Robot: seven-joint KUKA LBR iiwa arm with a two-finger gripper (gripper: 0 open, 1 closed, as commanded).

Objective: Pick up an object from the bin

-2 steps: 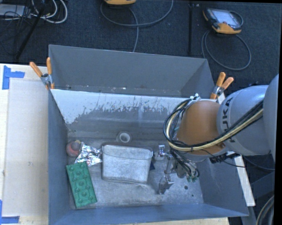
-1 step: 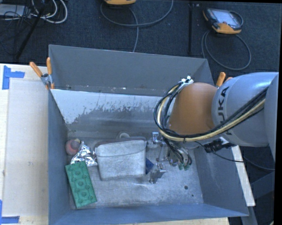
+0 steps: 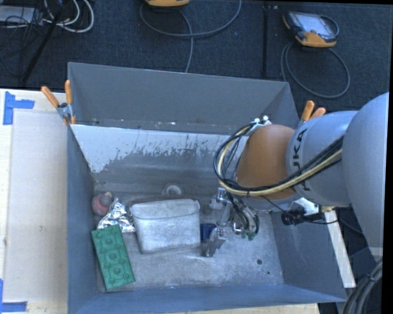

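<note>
My gripper (image 3: 212, 243) is down near the bin floor, right of centre, at the right end of a pale grey rectangular block (image 3: 165, 224) that lies flat in the middle. A small blue thing (image 3: 207, 231) sits right against the gripper, between it and the block; whether it is held I cannot tell. Left of the block lies a crumpled piece of silver foil (image 3: 118, 216).
A green studded plate (image 3: 113, 257) lies at the front left. A pinkish ball (image 3: 103, 202) rests behind the foil. A small pale ring (image 3: 173, 190) lies by the back wall. The arm's orange cover and cables hang over the bin's right side.
</note>
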